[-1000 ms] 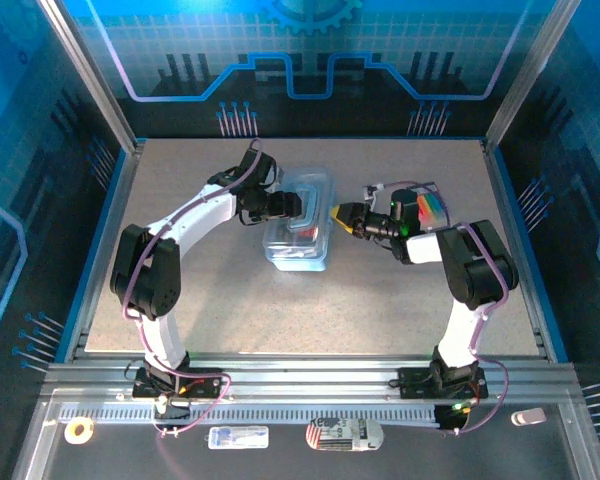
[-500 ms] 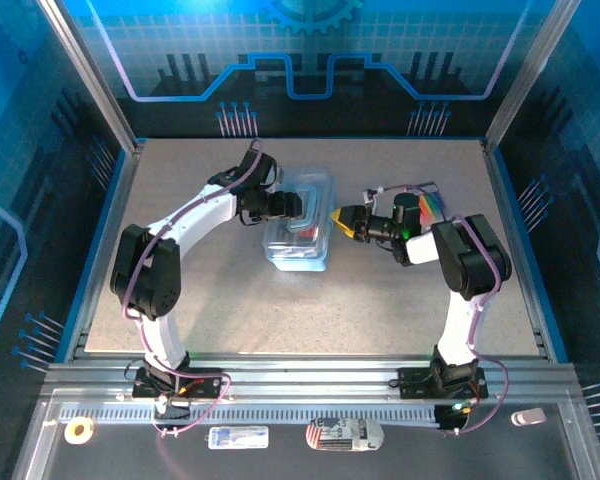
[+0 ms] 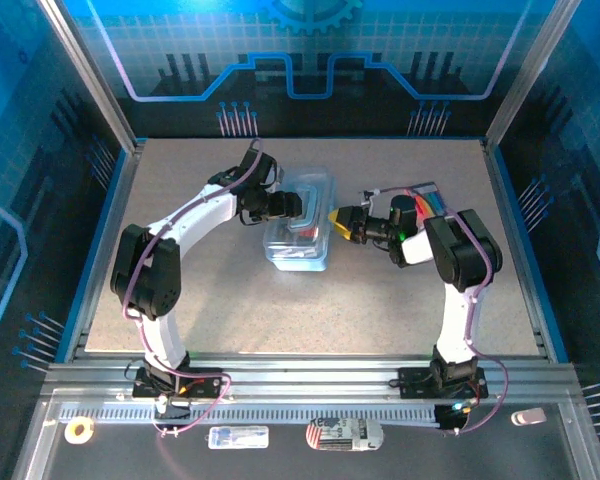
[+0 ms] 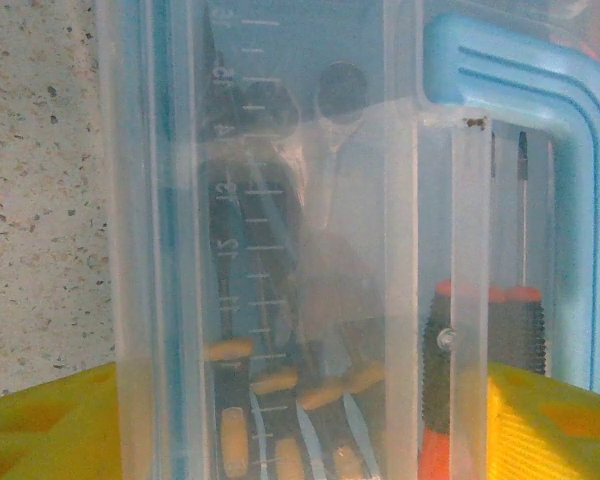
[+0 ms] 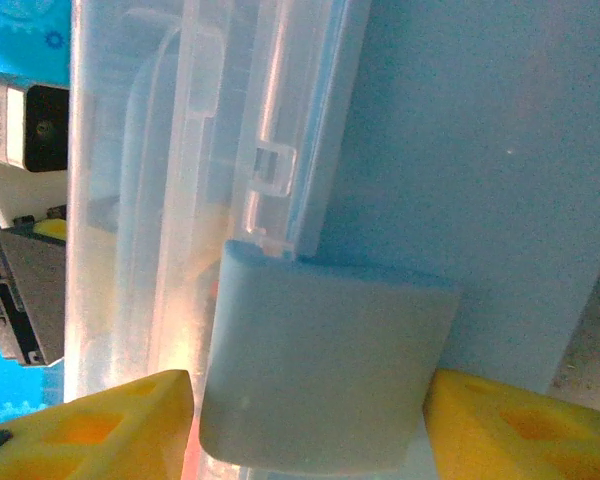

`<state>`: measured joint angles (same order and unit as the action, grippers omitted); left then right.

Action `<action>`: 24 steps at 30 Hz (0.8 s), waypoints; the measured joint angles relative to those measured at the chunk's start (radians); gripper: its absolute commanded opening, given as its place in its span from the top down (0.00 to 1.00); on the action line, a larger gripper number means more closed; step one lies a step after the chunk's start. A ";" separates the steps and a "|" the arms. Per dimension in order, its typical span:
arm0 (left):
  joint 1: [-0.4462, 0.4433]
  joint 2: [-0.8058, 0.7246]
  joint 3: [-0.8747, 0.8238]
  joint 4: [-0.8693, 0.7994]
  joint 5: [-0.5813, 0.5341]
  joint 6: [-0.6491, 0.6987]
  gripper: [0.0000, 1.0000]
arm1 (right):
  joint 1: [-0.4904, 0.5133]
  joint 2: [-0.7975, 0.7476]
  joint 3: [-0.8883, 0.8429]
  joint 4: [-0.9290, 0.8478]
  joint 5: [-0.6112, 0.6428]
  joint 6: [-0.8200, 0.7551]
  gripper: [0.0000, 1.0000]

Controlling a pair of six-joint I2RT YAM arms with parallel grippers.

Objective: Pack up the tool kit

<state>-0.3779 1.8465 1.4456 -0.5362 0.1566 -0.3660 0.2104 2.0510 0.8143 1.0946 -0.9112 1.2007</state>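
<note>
The right pincer (image 5: 305, 420) straddles the blue latch (image 5: 320, 350), a yellow finger close on each side; I cannot tell whether it grips. Just beyond is the clear tool case (image 5: 170, 150) with tools inside. At its far side the left pincer (image 3: 296, 205) brackets the case, spread wide, its clamping unclear. The step looks like latching, so next the latch needs pressing home.

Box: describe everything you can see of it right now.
The box is clear plastic, oblong, lying flat on the table, with blue latches. Through its wall show a ruler and orange-and-black tool handles. The left gripper straddles its left side; the right gripper straddles a latch on its right. Whether it is latched is unclear.
</note>
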 measured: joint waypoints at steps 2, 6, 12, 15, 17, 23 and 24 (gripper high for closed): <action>0.000 0.000 0.000 0.000 0.000 0.000 0.54 | 0.000 0.016 0.000 0.045 -0.007 0.039 0.38; 0.001 0.000 0.000 -0.001 0.005 0.000 0.54 | 0.000 0.016 -0.001 0.068 -0.007 0.079 0.42; 0.001 0.000 0.000 -0.001 0.005 0.000 0.54 | -0.002 0.015 -0.018 0.093 0.002 0.109 0.46; 0.001 0.000 0.000 -0.002 0.005 0.000 0.54 | -0.003 -0.008 -0.031 0.069 0.017 0.096 0.48; 0.001 0.000 0.000 -0.002 0.005 0.000 0.54 | -0.007 -0.037 -0.042 0.032 0.030 0.067 0.48; 0.001 0.000 0.000 -0.001 0.005 0.000 0.54 | -0.013 -0.137 -0.046 -0.121 0.048 -0.057 0.50; 0.001 0.000 0.000 -0.001 0.004 0.000 0.54 | -0.010 -0.154 -0.040 -0.159 0.056 -0.085 0.50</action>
<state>-0.3771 1.8465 1.4456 -0.5369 0.1604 -0.3660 0.2008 1.8965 0.7746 0.9352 -0.8551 1.1156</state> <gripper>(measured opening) 0.734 0.504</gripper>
